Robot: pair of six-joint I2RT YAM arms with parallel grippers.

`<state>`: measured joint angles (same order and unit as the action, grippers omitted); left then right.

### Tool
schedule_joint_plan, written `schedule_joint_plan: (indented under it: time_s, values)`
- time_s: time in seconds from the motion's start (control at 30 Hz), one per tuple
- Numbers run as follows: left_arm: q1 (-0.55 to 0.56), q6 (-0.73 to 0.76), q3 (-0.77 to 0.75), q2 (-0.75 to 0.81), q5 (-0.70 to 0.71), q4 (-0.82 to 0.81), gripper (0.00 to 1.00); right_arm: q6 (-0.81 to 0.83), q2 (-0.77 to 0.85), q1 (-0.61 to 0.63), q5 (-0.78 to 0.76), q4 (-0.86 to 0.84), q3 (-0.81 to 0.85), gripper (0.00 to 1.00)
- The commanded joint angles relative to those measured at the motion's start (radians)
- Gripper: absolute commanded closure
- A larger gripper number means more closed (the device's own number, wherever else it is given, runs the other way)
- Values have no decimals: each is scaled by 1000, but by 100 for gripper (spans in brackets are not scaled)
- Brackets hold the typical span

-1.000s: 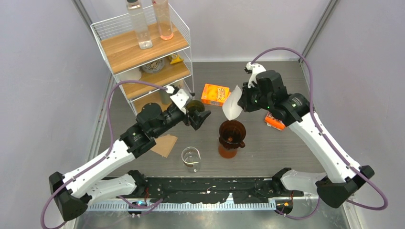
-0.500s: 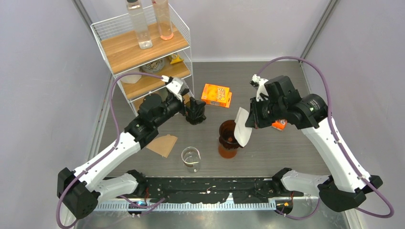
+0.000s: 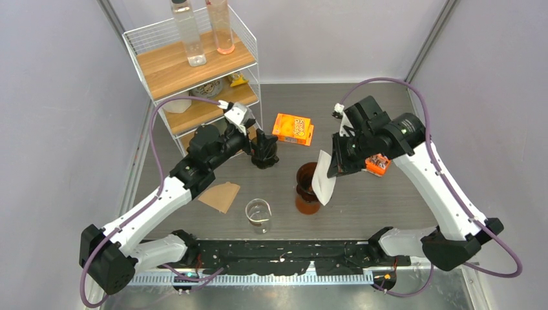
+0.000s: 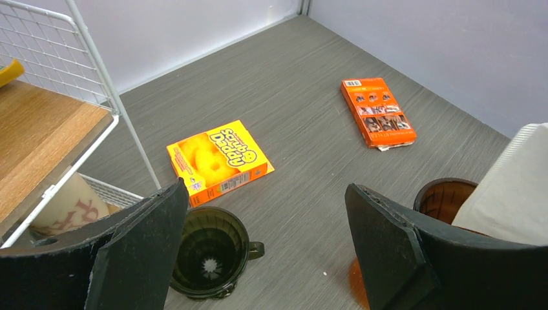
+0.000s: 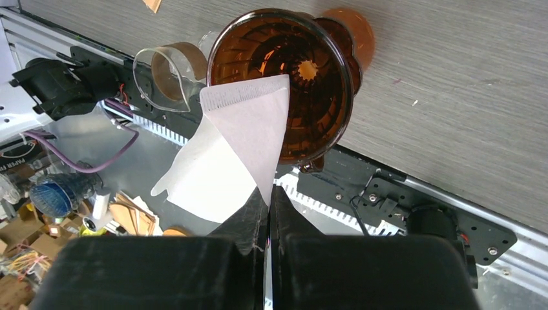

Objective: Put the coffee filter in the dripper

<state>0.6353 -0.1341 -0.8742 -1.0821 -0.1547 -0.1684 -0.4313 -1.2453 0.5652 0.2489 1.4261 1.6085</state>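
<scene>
Top view, right gripper [image 3: 336, 166]: clamped tight on the white coffee filter [image 3: 323, 184], which hangs flat and folded at the right side of the amber dripper [image 3: 304, 194], mid-table
Top view, left gripper [image 3: 265, 154]: parked near the wire shelf [image 3: 194, 71], well apart from the filter; a glass beaker [image 3: 258, 213] stands near the amber dripper's left
Left wrist, jaws: spread as wide as they go, holding nothing; a dark spare dripper [image 4: 210, 252] sits on the table below them, an orange box [image 4: 220, 161] beyond
Left wrist, filter: a white slab at the right edge, just beside the amber rim
Right wrist, grip: both fingers pressed together on one corner of the paper; its crimped narrow end lies across the near rim of the dripper's mouth, touching or just above I cannot tell
Step in hand: bringing the filter to the cone; it is not yet seated and looks unopened
Next move: likely calls for centring the narrow end over the hole, sinking it inside the ribs, then letting go; flat paper could tip over the rim
</scene>
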Motion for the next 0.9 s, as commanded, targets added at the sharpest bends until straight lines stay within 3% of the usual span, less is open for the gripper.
schedule_joint_plan:
  time_s: [0.0,0.27,0.43,0.87]
  values:
    - [-8,-14,4,8,-11,-57,1,-47,-70,-4,10,34,61,95]
    - [-14,-15,13,14,-14,-57,0,-14,-160,-4,9,52,82,94]
    - [-19,-16,15,19,-13,-54,1,2,-194,-4,-12,60,93,89]
    - [-29,-18,8,1,-16,-52,0,92,-230,-4,-42,47,44,92]
